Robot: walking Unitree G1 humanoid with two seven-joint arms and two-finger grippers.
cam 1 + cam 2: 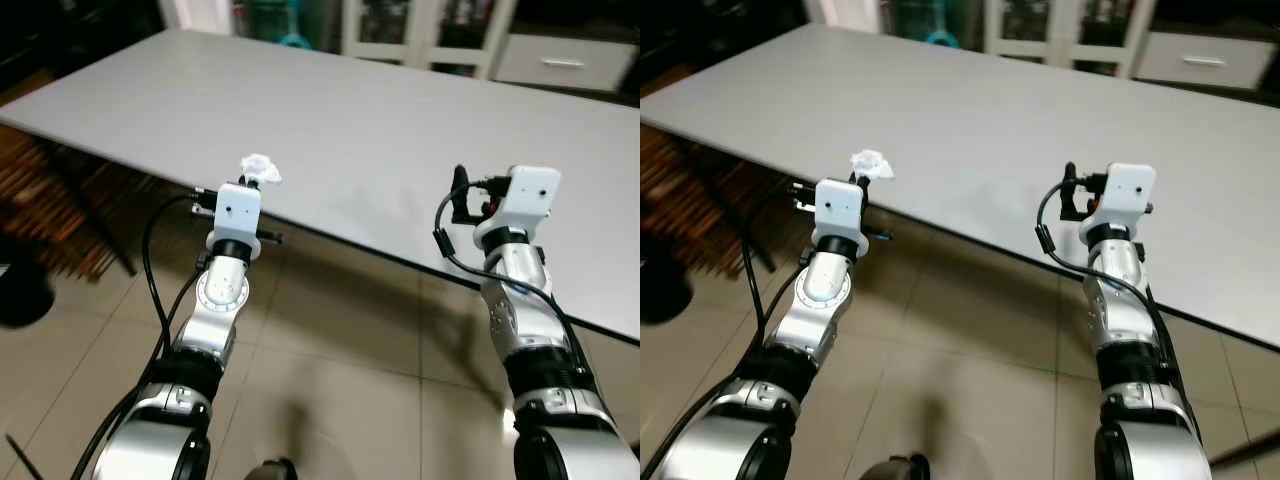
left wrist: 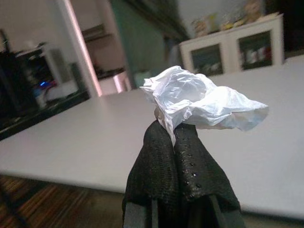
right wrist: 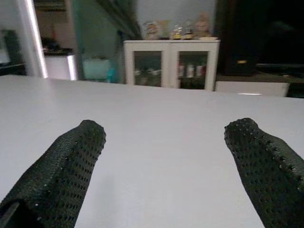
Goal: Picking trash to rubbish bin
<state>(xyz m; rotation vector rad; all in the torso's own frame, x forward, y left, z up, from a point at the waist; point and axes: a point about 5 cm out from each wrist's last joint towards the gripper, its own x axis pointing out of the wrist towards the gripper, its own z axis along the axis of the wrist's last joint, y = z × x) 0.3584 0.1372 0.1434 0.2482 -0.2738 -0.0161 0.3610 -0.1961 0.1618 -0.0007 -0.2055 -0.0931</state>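
Left wrist view shows the left hand (image 2: 175,130) closed tight on a crumpled white tissue (image 2: 202,100); the two black fingers (image 2: 190,161) are pressed together and the tissue sticks out above their tips, in the centre of the frame. In the left eye view the same tissue (image 1: 259,169) sits at the top of the left arm, left of centre in the frame, just over the near edge of the grey desk (image 1: 380,120). It is held in the hand and does not touch the desk.

The right hand (image 3: 166,137) is open. In the right wrist view its fingers (image 3: 71,161) stand wide apart at the lower left and lower right of the frame, with bare desk surface between them and nothing held. In the left eye view the right arm, with its white wrist block (image 1: 530,195), is at the right of the frame, at the near edge of the desk.

Behind the desk, at the top of the frame, stands a white cabinet with glass doors (image 3: 171,64). Under the arms is a tiled floor (image 1: 360,380), and at the left edge of the frame there is a dark wooden slatted surface (image 1: 50,215).
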